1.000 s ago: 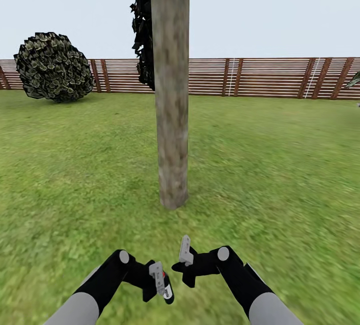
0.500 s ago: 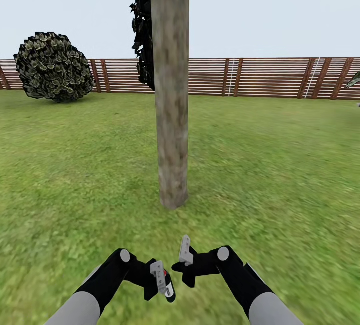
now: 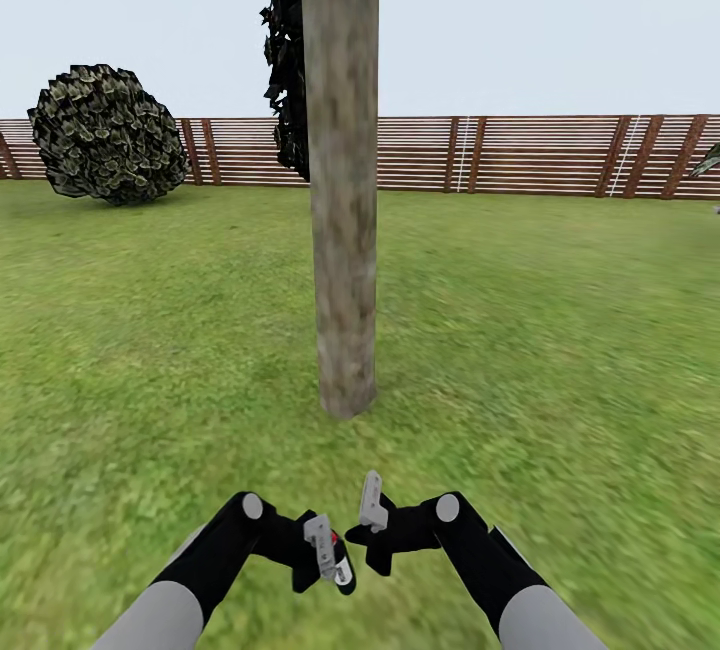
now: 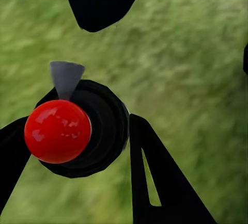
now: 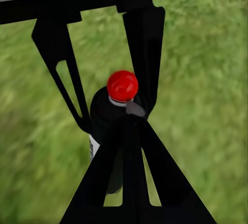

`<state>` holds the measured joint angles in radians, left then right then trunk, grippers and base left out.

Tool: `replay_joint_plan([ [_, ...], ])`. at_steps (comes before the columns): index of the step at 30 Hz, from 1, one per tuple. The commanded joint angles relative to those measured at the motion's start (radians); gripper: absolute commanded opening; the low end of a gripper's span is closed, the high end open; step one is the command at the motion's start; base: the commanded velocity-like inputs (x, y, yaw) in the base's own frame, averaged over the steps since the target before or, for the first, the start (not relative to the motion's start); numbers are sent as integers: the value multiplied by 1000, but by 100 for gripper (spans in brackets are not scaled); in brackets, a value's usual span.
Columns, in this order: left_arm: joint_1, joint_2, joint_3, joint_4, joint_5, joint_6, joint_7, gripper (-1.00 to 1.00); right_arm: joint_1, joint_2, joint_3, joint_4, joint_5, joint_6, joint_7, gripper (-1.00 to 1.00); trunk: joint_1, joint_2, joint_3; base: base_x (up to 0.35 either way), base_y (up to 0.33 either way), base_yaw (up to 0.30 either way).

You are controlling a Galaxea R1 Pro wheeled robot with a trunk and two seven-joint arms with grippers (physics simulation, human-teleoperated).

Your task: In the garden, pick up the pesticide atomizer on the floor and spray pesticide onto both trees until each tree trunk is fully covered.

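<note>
Atomizer held low before the tree trunk (image 3: 343,180).
The left gripper (image 3: 325,552) is clamped on the black, red-capped pesticide atomizer (image 4: 77,131); its white label is unreadable. The right gripper (image 5: 126,146) looks closed, empty. Blurry grass (image 3: 560,330), brown slat fence (image 3: 520,154).

This is an outdoor garden. A wide blurry green grass lawn (image 3: 560,330) runs back to a brown horizontal-slat wooden fence (image 3: 540,155) under a pale open sky. A thick, straight, mottled grey-tan tree trunk (image 3: 343,230) rises from the grass, and a rounded dark green leafy bush (image 3: 107,133) stands near the fence.
</note>
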<state>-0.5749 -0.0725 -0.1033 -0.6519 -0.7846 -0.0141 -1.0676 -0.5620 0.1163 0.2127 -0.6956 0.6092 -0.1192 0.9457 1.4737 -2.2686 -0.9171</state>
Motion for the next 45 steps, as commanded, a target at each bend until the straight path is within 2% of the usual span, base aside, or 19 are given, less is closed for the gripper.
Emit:
replay_joint_plan([
  [1,0,-2,0,-1,-5,-1,-4,-100,0,0,-1,-1,11,-10,1,-100,0,0,-1,0,0,0],
  [22,1,-34,-1,0,-5,-1,-7,-100,0,-1,-1,-1,11,-10,1,-100,0,0,-1,0,0,0],
  [32,1,-31,-1,4,-10,-1,-7,-100,0,-1,-1,-1,11,-10,1,-100,0,0,-1,0,0,0],
  [38,1,-19,1,13,-13,-2,-1,-100,0,-1,-1,-1,11,-10,1,-100,0,0,-1,0,0,0],
  [43,2,30,2,12,-13,-4,0,-100,0,-1,-1,-1,11,-10,1,-100,0,0,-1,0,0,0],
  [45,3,57,2,7,-13,-5,0,-100,0,-1,-1,-1,11,-10,1,-100,0,0,-1,0,0,0],
])
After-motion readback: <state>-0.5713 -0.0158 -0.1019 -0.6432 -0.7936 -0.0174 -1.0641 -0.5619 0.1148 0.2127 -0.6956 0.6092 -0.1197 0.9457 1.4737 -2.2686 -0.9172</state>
